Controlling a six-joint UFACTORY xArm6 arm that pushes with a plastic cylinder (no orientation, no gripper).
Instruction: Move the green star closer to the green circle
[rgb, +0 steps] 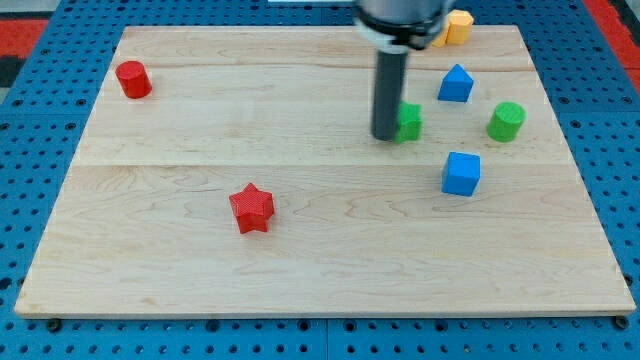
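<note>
The board (300, 200) is seen as pale wood with a fine lengthwise grain and a smooth, matt face. It is laid on a blue perforated panel (40, 150), apparently metal or plastic. The rod (388, 90) is dark with a dull satin sheen. The red star (251, 208), red cylinder (133, 79), green star (409, 122), green cylinder (506, 121), two blue blocks (461, 173) (455, 84) and yellow block (458, 27) appear as matt plastic, evenly coloured.

We have a single view, looking down at a slant from above the near edge of the pale wooden desk (300, 260), taking in its whole top.
</note>
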